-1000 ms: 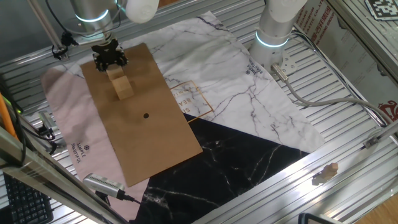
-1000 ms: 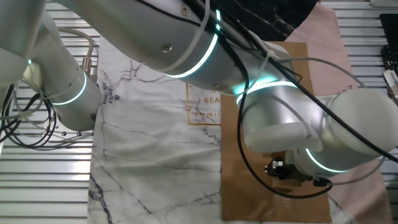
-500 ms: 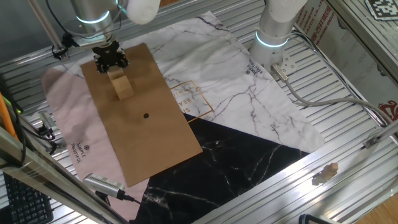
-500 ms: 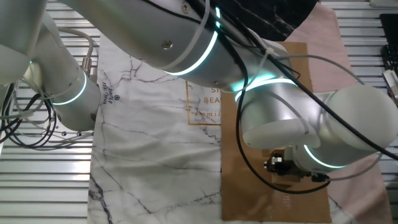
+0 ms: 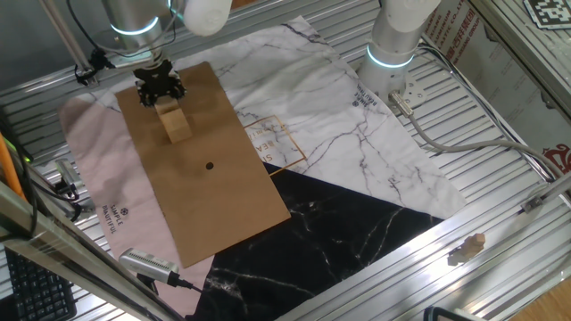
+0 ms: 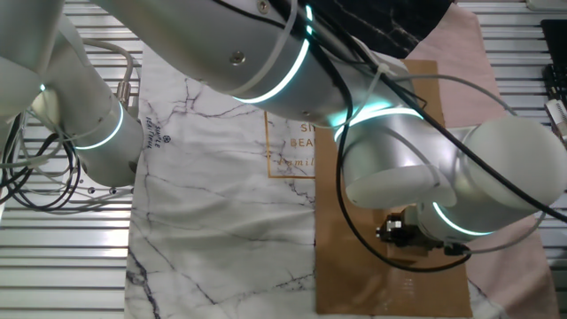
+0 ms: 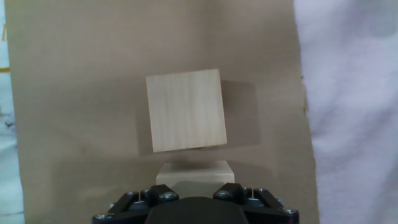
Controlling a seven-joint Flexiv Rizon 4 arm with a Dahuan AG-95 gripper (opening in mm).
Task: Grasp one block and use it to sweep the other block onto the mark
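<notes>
My gripper (image 5: 161,90) stands at the far end of the brown board (image 5: 223,205), shut on a pale wooden block (image 5: 164,106). In the hand view that held block (image 7: 194,172) shows just ahead of the gripper (image 7: 194,188). The other wooden block (image 5: 178,127) lies right in front of it, touching or nearly touching, and fills the middle of the hand view (image 7: 186,111). The mark (image 5: 210,165), a small black dot, lies further down the board, apart from both blocks. In the other fixed view the arm hides the blocks and most of the gripper (image 6: 403,236).
The board lies over a pink cloth (image 5: 89,178), next to a white marble sheet (image 5: 357,134) with an orange square outline (image 5: 277,143) and a black marble sheet (image 5: 339,232). A second arm's base (image 5: 393,53) stands at the back. A metal tool (image 5: 147,263) lies at the front left.
The arm has shifted only very slightly. The two blocks stay in about the same place on the board.
</notes>
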